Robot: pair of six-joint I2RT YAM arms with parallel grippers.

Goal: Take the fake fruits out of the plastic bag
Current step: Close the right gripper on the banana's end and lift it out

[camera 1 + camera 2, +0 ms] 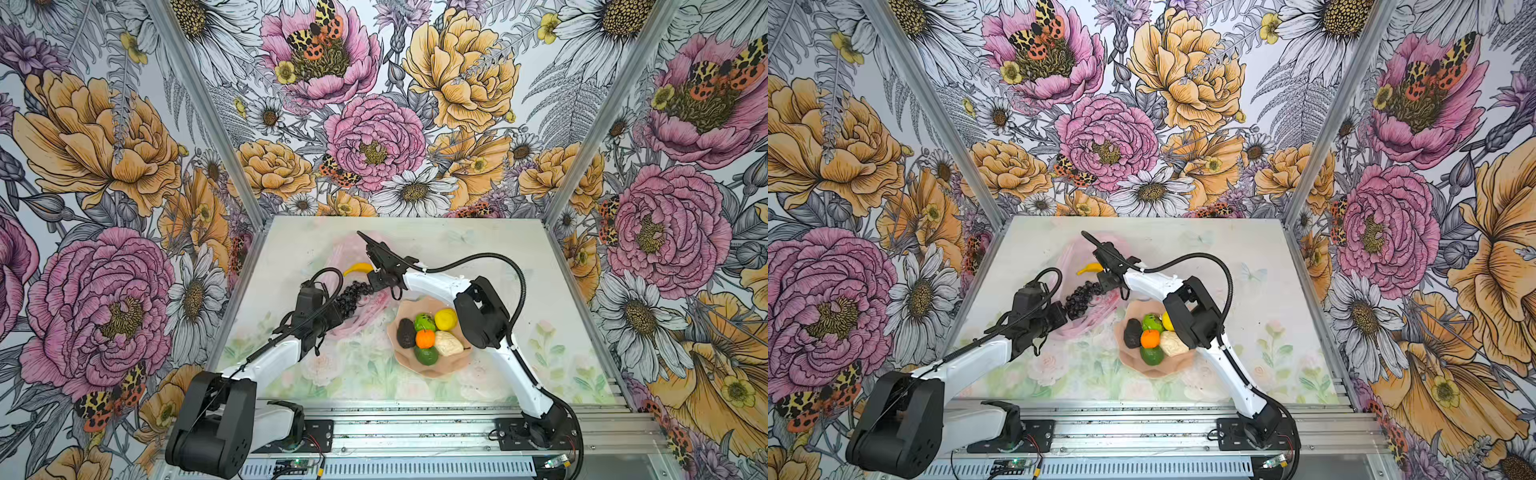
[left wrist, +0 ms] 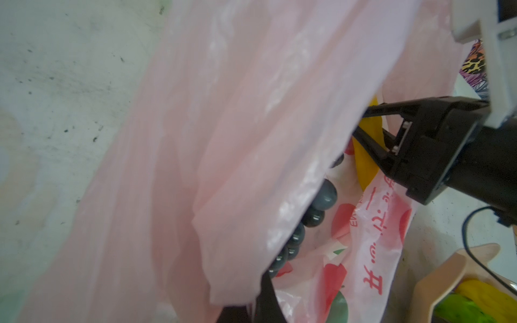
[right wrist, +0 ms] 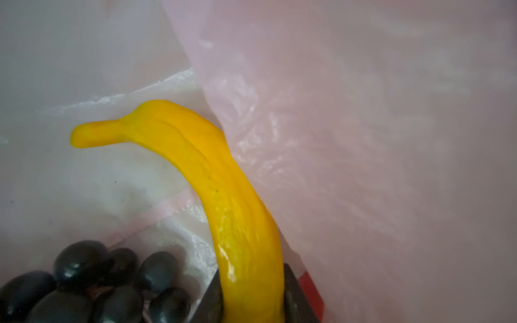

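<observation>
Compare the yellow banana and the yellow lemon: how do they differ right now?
The banana is long and curved; the lemon is round. The banana lies on the plastic bag, the lemon in the bowl. The right gripper pinches the banana; the lemon sits free. Both are yellow.

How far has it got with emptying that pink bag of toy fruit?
Mostly done: six fruits, among them the orange, already sit in the peach bowl. In hand: the right gripper has its jaws either side of the banana, under film of the plastic bag, which the shut left gripper holds up. Left: banana and grape bunch, both on the bag.
</observation>
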